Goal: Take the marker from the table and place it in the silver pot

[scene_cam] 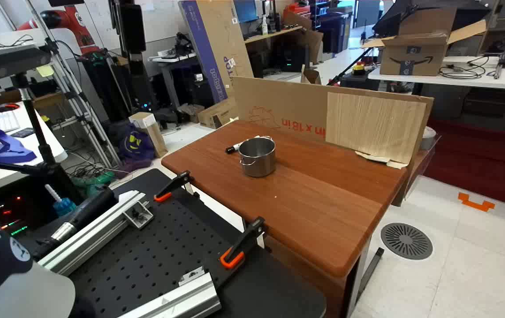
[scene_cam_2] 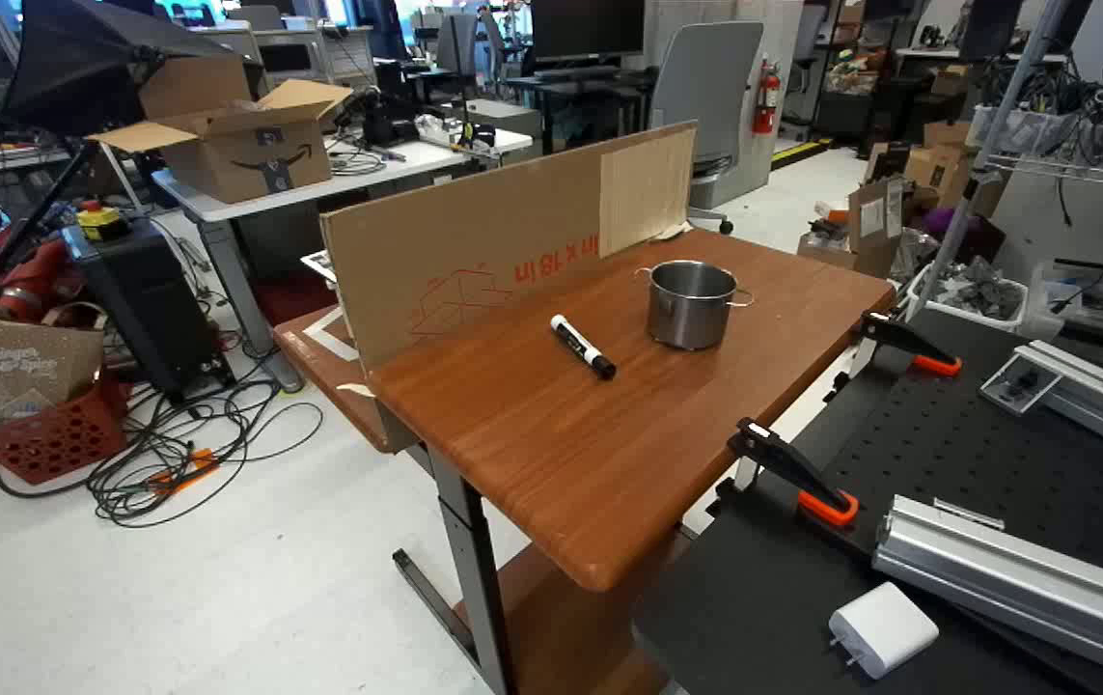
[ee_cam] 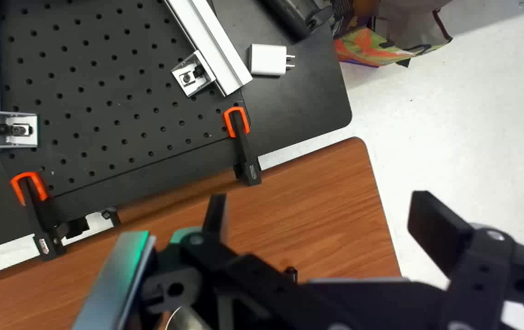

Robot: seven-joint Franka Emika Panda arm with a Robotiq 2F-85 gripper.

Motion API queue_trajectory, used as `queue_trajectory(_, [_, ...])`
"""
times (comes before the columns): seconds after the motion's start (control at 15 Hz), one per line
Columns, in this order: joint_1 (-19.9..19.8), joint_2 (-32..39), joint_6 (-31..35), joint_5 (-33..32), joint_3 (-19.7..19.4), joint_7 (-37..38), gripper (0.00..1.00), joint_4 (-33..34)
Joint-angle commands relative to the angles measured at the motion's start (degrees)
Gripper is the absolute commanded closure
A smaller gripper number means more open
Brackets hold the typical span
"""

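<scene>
The marker (scene_cam_2: 582, 346), white with a black cap, lies on the reddish-brown table (scene_cam_2: 551, 444) beside the silver pot (scene_cam_2: 688, 317). In an exterior view the marker's black end (scene_cam: 232, 149) shows from behind the pot (scene_cam: 257, 160), which stands upright on the table (scene_cam: 318, 194). The pot's inside bottom is hidden. In the wrist view my gripper (ee_cam: 323, 220) is open with nothing between its fingers, high above the table. The marker's dark tip (ee_cam: 291, 273) and a bit of the pot's rim (ee_cam: 186, 320) show there, mostly hidden behind the gripper. The gripper is in one exterior view and out of the other.
A cardboard panel (scene_cam: 281, 106) stands along the table's far edge. Two clamps (scene_cam_2: 792, 468) with orange ends grip the edge of the black perforated board (scene_cam: 146, 251). Metal rails (scene_cam_2: 1014, 565) and a white charger (scene_cam_2: 884, 629) lie on the board.
</scene>
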Motion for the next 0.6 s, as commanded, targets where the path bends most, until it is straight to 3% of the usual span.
queue_trajectory(0.0, [-0.8,0.0,-0.2,0.4,0.7,-0.4,0.0,0.1])
queue_trajectory(0.13, [-0.8,0.0,-0.2,0.4,0.7,-0.4,0.0,0.2])
queue_trajectory(0.53, [-1.2,4.7,8.1,1.3,2.4,3.9,0.0,0.8])
